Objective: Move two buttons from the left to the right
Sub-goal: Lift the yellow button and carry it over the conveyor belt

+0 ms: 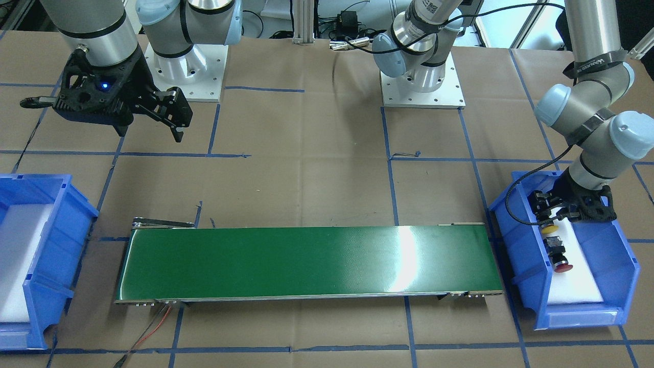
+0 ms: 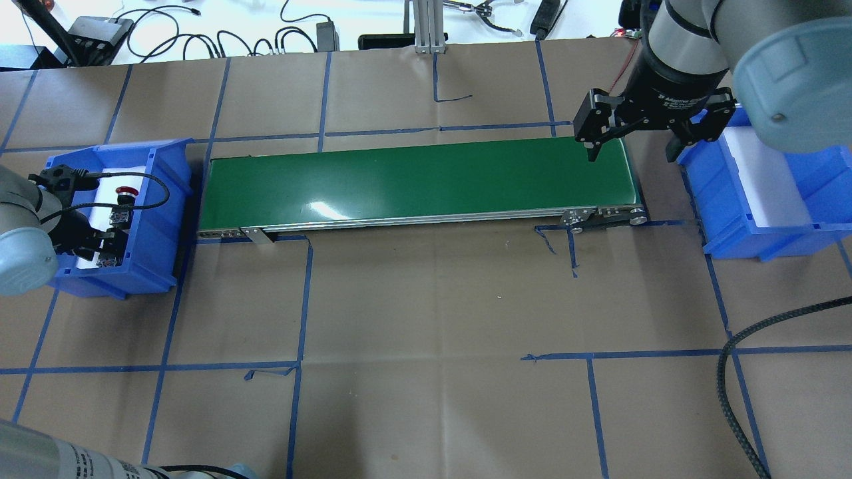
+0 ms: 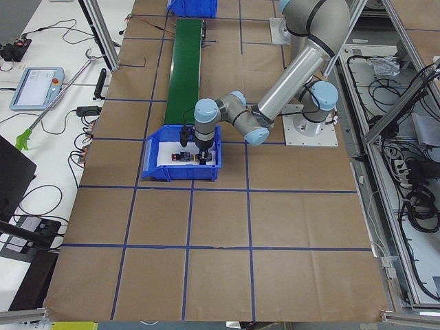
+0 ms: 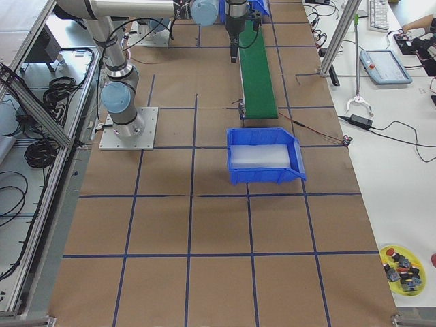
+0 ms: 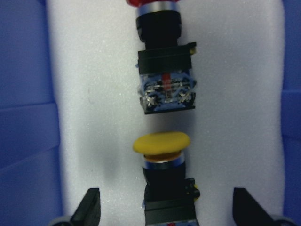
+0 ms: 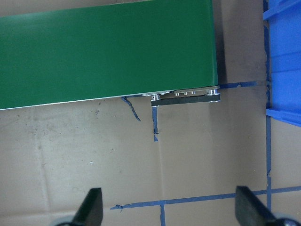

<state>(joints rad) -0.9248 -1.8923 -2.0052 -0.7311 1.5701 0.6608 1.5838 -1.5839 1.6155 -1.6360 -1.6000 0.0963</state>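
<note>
Two buttons lie in line on white foam in the left blue bin (image 1: 521,245). The yellow button (image 5: 162,143) is between my left gripper's (image 5: 167,209) open fingers, with its black collar and block low in the left wrist view. The red button (image 1: 562,266) lies just beyond it, cap pointing away, its block (image 5: 165,87) facing the yellow cap. The left gripper (image 1: 549,217) is down inside the bin, open, straddling the yellow button and starting to close on it. My right gripper (image 2: 631,150) is open and empty above the right end of the green conveyor (image 2: 413,183).
The right blue bin (image 2: 725,199), lined with white foam, stands beyond the conveyor's right end. The conveyor's end roller bracket (image 6: 186,97) and blue tape lines lie below the right gripper. A yellow dish of spare parts (image 4: 403,266) sits far off.
</note>
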